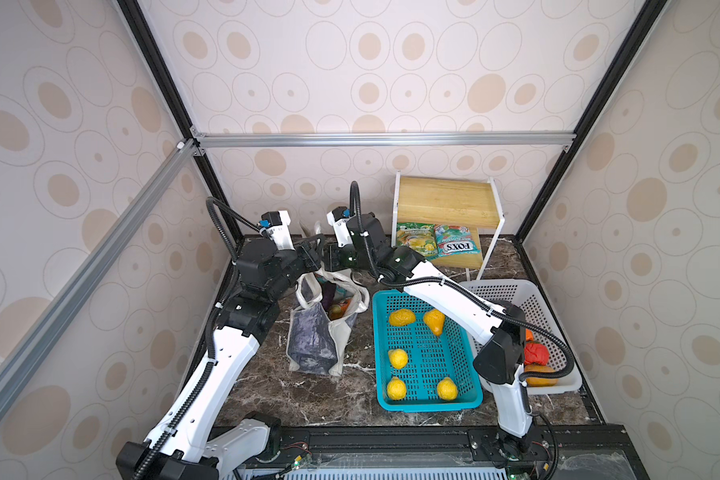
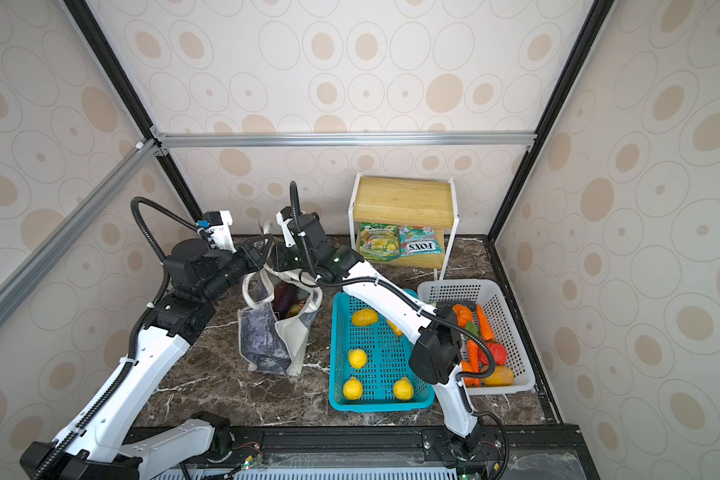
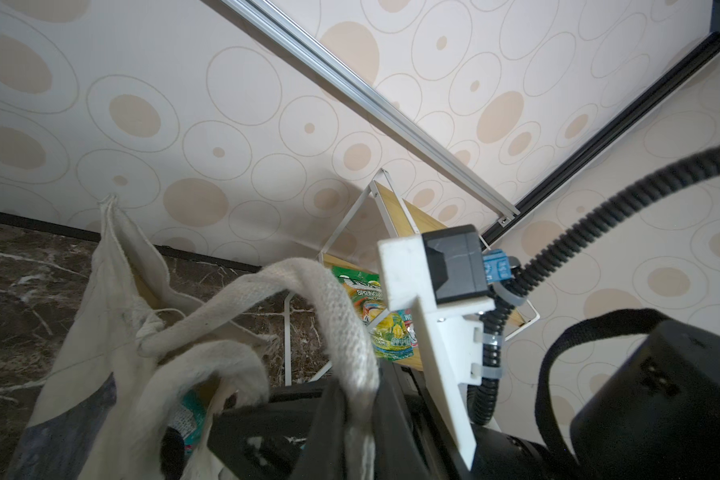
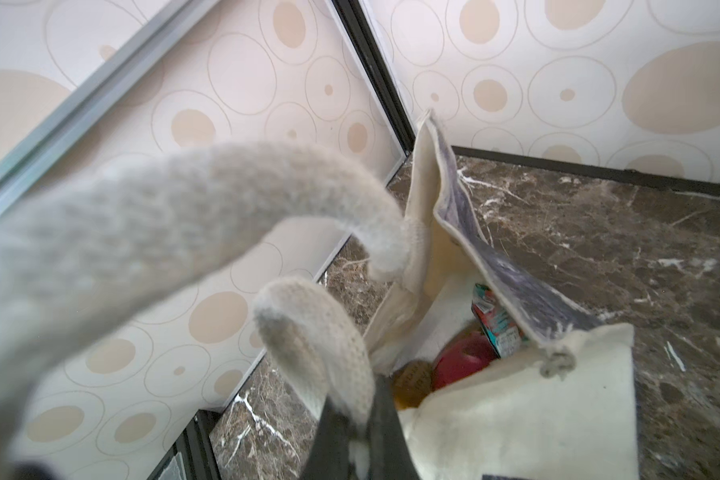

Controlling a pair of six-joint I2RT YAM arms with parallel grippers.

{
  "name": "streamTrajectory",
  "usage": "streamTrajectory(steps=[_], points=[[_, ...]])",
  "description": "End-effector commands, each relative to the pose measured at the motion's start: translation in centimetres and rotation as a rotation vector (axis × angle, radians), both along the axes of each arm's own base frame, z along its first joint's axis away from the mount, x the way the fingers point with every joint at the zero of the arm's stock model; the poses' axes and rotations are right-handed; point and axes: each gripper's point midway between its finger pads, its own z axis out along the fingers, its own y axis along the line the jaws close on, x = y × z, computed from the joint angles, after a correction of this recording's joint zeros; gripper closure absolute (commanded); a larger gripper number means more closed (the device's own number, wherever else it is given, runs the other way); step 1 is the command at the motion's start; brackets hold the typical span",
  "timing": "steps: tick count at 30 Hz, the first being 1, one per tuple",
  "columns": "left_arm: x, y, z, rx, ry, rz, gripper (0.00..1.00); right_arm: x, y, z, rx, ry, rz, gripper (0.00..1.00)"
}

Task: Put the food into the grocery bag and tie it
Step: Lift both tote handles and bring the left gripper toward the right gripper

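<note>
The food sits in the bag on the surface, so it looks like tying time: right hand clenched on one strap, left hand has the other strap between its jaws, grip unclear

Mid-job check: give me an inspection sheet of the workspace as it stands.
Surface: dark marble tabletop, white veins.
Job's things: grocery bag standing, mouth open; eggplant and other food inside.
Clutter: teal basket with yellow toy fruit; white basket with orange and red toys; shelf holding two snack packets.
Grippers: left gripper has a strap handle in its jaws, grip unclear; right gripper shut on a strap handle.
Cables: black conduit along each arm; one loops above the white basket.
Surroundings: patterned walls, aluminium frame.
</note>
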Motion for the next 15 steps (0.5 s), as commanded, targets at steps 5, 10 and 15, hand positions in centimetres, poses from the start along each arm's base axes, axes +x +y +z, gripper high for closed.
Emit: streamTrajectory(steps=[5, 10, 15], points=[[-0.8, 0.3, 3.0, 0.040, -0.046, 0.010, 0.66, 1.7, 1.5, 3.4, 0.183, -0.024, 0.016, 1.00], [-1.0, 0.6, 4.0, 0.067, -0.045, 0.021, 0.55, 1.9, 2.1, 3.2, 0.211, -0.024, 0.032, 1.00], [-1.1, 2.1, 5.9, 0.118, -0.076, 0.096, 0.91, 1.6, 2.1, 3.5, 0.237, -0.030, 0.052, 1.00]])
